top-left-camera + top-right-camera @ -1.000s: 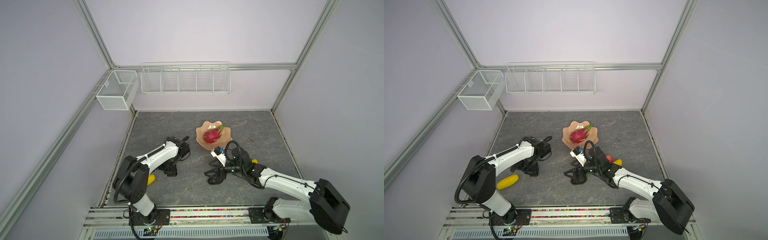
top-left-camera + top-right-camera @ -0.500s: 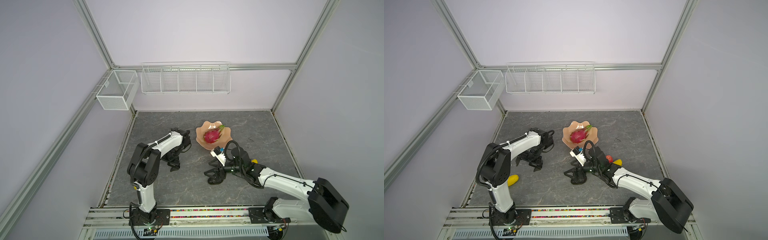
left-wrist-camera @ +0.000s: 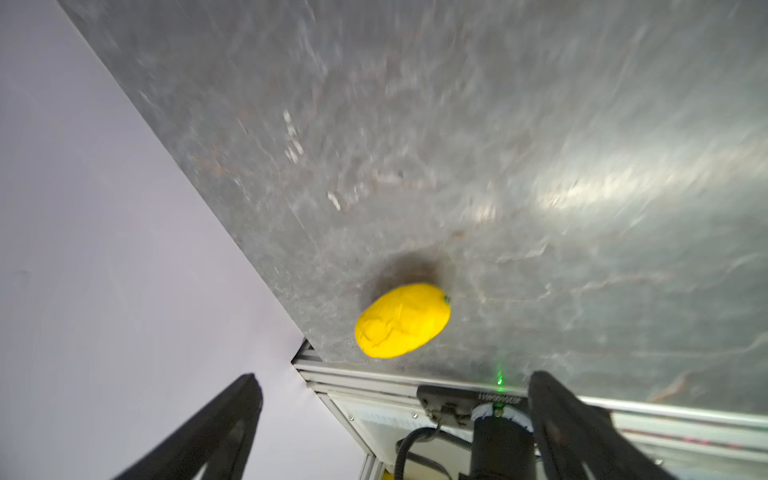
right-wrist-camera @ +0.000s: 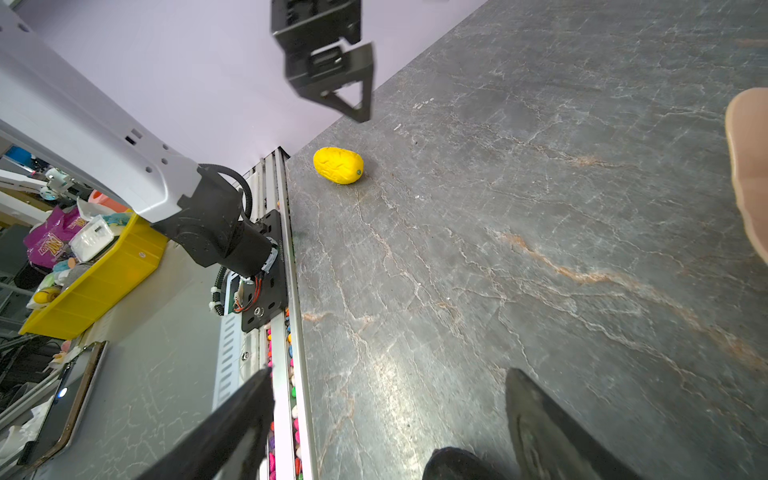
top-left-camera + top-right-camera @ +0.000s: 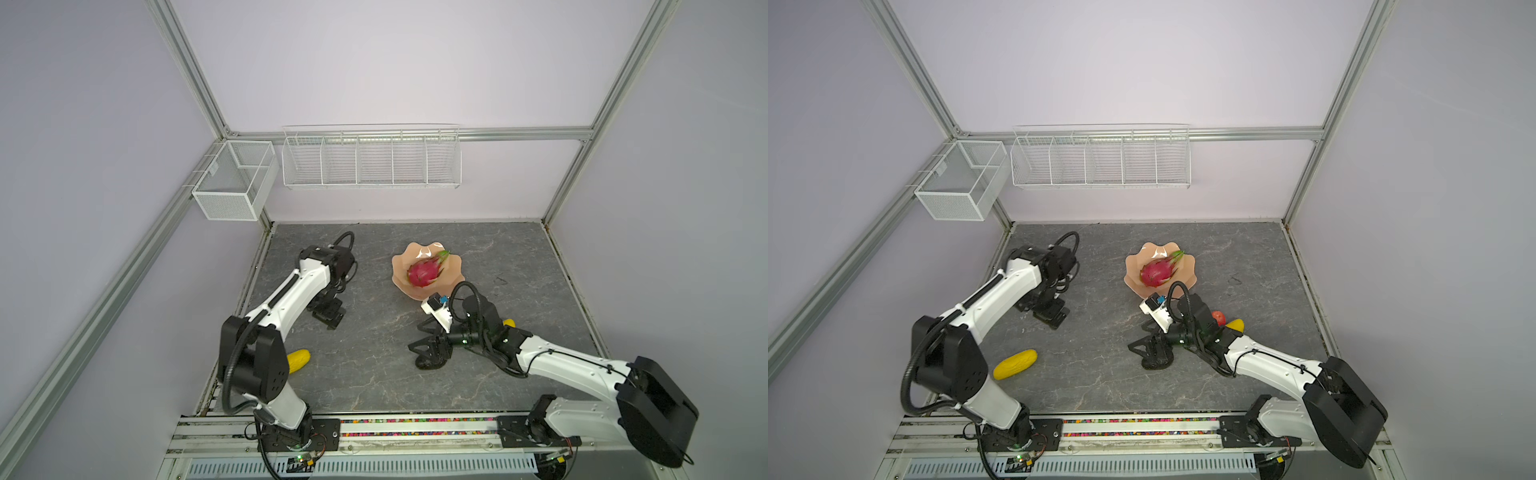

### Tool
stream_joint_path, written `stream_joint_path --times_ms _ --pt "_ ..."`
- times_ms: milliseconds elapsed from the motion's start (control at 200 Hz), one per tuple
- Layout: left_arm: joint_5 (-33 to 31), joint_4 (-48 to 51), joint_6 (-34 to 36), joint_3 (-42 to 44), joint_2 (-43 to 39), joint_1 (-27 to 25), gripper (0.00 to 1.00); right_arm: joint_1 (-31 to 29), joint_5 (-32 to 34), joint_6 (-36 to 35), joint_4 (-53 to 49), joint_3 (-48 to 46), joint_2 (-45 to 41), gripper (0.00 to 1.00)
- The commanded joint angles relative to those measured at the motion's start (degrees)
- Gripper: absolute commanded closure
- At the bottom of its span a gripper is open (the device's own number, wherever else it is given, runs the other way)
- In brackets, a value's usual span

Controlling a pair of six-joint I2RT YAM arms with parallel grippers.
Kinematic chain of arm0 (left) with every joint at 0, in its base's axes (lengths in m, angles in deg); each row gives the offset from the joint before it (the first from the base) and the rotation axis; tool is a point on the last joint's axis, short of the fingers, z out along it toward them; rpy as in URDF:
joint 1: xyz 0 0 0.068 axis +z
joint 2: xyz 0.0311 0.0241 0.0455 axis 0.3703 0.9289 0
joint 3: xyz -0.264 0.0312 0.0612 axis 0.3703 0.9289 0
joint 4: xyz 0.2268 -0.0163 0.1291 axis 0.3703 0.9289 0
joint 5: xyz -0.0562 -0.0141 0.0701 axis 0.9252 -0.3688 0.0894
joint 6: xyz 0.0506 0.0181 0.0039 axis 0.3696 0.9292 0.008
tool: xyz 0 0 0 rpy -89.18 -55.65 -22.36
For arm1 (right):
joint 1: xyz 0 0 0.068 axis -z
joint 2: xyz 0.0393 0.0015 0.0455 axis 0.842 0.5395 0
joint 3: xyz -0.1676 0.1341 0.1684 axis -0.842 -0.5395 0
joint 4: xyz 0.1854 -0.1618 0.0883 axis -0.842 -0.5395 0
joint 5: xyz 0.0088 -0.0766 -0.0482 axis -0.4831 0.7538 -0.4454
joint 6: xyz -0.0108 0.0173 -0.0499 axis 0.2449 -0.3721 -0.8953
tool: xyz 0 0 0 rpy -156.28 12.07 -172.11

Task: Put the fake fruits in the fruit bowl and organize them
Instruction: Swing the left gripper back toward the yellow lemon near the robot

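The peach-pink fruit bowl (image 5: 400,272) (image 5: 1133,272) sits mid-table and holds the magenta dragon fruit (image 5: 423,272) (image 5: 1156,272). One yellow ribbed fruit (image 5: 300,360) (image 5: 1015,364) (image 3: 402,321) (image 4: 338,165) lies at the front left corner. Another yellow fruit (image 5: 508,323) (image 5: 1235,325) and the red apple (image 5: 1219,318) lie behind my right arm. My left gripper (image 5: 328,318) (image 5: 1050,316) (image 3: 392,380) hangs open and empty over the table's left side. My right gripper (image 5: 417,343) (image 5: 1142,345) (image 4: 388,374) is open, with the dark avocado (image 5: 430,365) (image 5: 1156,365) (image 4: 453,465) low between its fingers, not pinched.
White wire baskets (image 5: 371,160) (image 5: 232,183) hang on the back and left walls. A metal rail (image 5: 415,424) with coloured beads runs along the table's front edge. Grey stone tabletop (image 5: 374,374) lies between the two grippers.
My left arm has swung outward, uncovering the front yellow fruit; its gripper has shifted slightly toward the back. The right arm and the fruits have stayed put.
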Motion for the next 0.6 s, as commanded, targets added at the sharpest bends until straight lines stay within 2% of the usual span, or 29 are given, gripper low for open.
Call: stream_joint_path --times_ms 0,135,240,310,430,525,595 --pt "5.34 -4.04 15.86 8.72 -8.43 7.15 0.01 0.63 0.35 -1.1 0.25 -0.52 -0.66 0.12" --pt "14.53 -7.62 28.1 19.9 -21.69 9.78 0.0 0.95 -1.14 -0.32 0.91 -0.17 0.52 0.12" --pt "17.36 -13.26 32.88 28.3 -28.05 11.46 0.0 1.0 -1.06 -0.38 0.71 -0.21 0.41 0.12" --pt "16.52 -15.55 34.99 32.94 -28.43 13.46 0.0 0.97 -0.47 -0.66 0.41 -0.24 0.39 0.12" --pt "10.62 -24.24 39.19 38.93 -30.53 15.1 0.0 1.14 0.19 -1.08 -0.35 -0.17 0.52 0.12" --pt "13.51 -29.21 39.89 38.08 -31.4 18.68 0.0 1.27 0.44 -1.26 -0.49 -0.08 1.0 0.12" --pt "12.95 -29.94 41.18 37.26 -29.32 18.82 0.01 1.49 0.35 -1.34 -0.79 0.09 1.48 0.12"
